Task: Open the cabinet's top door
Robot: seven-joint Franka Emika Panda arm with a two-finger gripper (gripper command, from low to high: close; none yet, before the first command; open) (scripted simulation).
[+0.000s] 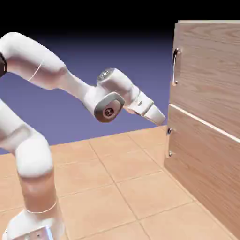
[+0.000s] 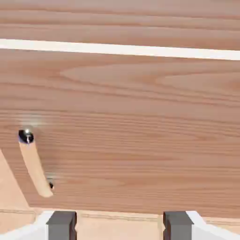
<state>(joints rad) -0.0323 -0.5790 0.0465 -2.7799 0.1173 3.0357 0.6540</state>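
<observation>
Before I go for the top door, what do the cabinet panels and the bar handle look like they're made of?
The cabinet and its top door look like light brown wood with a matte finish: grain lines run across both panels. It could be veneer or a printed texture, since this is rendered. The handle looks like polished metal: slim, silver-grey, with bright highlights. The gripper has grey fingertips; their material is unclear.

One cabinet (image 1: 206,117), two door panels, two metal bar handles, one gripper (image 1: 161,120).
</observation>
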